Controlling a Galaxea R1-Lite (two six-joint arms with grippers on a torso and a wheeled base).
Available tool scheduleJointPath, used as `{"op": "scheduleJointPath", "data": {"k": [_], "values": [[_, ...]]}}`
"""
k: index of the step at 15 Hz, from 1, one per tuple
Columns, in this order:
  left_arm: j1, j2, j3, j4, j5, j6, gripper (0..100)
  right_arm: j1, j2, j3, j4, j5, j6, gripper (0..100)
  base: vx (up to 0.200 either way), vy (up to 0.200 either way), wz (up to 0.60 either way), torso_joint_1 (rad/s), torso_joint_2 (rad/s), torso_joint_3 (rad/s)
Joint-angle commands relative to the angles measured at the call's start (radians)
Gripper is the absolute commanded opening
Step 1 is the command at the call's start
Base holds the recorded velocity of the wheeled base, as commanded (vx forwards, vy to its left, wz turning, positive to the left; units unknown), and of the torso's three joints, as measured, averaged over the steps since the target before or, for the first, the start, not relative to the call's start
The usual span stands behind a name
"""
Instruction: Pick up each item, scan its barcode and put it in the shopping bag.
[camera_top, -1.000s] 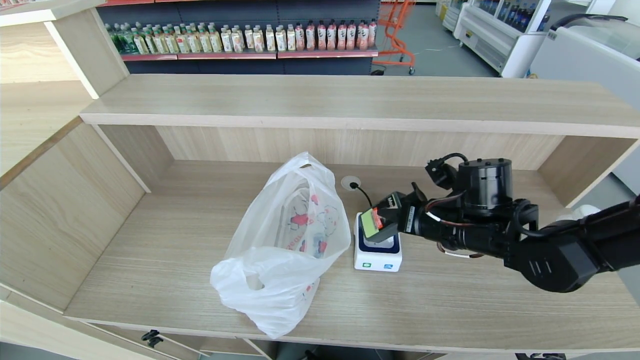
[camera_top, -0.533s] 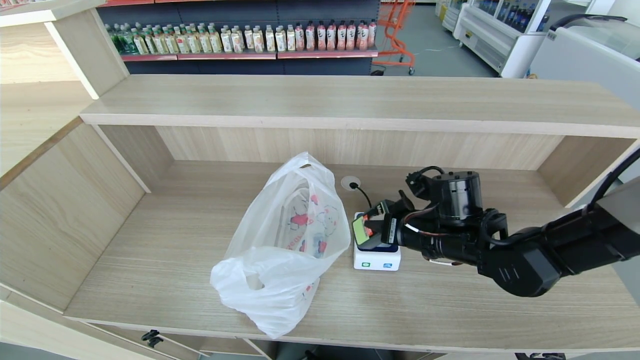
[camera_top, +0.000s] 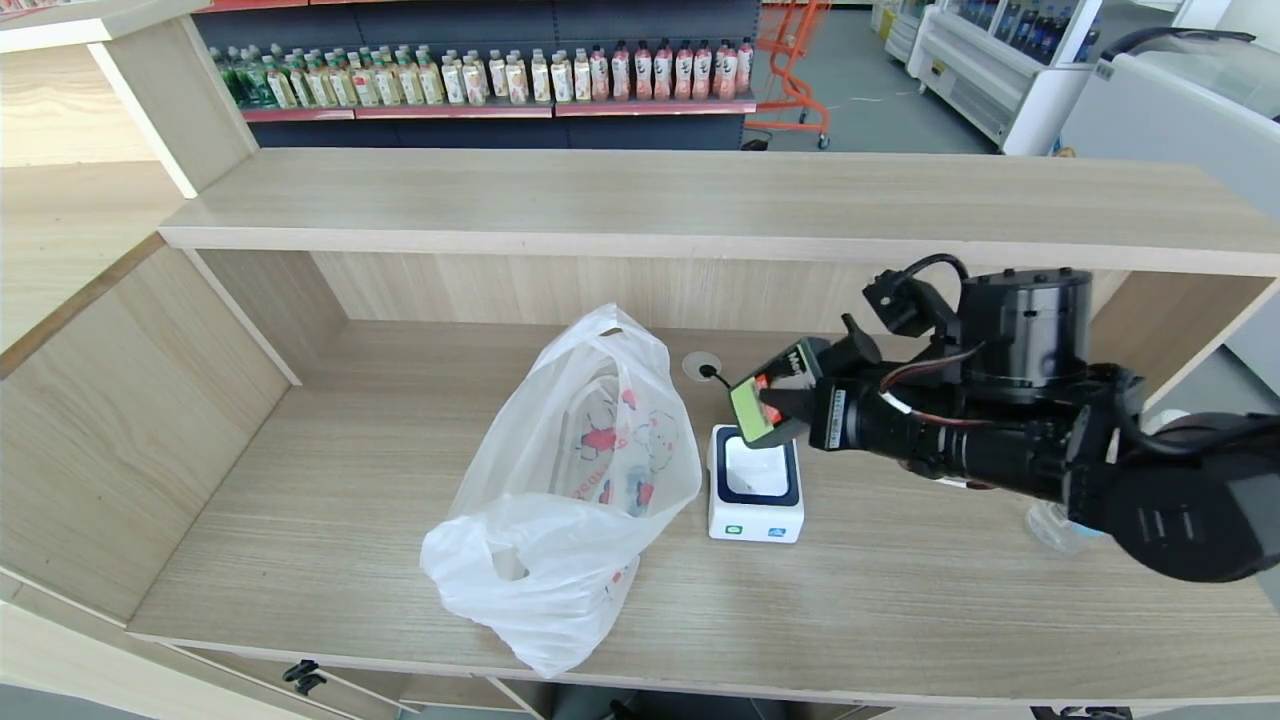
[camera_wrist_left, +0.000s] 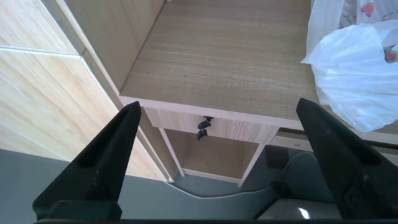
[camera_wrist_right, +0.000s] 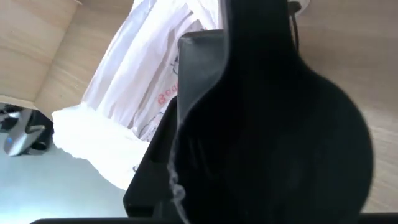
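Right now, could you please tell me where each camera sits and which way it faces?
Head view: on the head, facing forward and down at counter, bag and scanner; right claw holds a green item.
Left wrist view: on the left wrist, looking down at the counter's front edge; the open left claw frames it.
Right wrist view: on the right wrist, facing the bag past its own claw.
All three share the bag.

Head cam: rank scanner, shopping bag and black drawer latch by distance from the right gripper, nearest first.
From the right gripper, shut on a green packet:
1. Scanner, just below it.
2. Shopping bag, on the scanner's left.
3. Black drawer latch, under the counter's front-left edge.
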Motion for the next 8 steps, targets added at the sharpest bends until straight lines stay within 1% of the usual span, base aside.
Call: {"op": "scheduleJointPath", "data": {"k": [1,2,8], "values": [[0.0,0.0,0.0,0.0,0.001,0.0,100,-0.005,-0.204,0.077,0.039,-0.005,-0.145,0,0.0,0.0,0.0,0.0,0.0,0.0],[0.0,0.0,0.0,0.0,0.001,0.0,100,-0.005,-0.224,0.105,0.039,-0.005,-0.171,0,0.0,0.0,0.0,0.0,0.0,0.0],[0.0,0.0,0.0,0.0,0.001,0.0,100,-0.002,-0.246,0.148,0.039,-0.004,-0.171,0,0.0,0.0,0.0,0.0,0.0,0.0]]}}
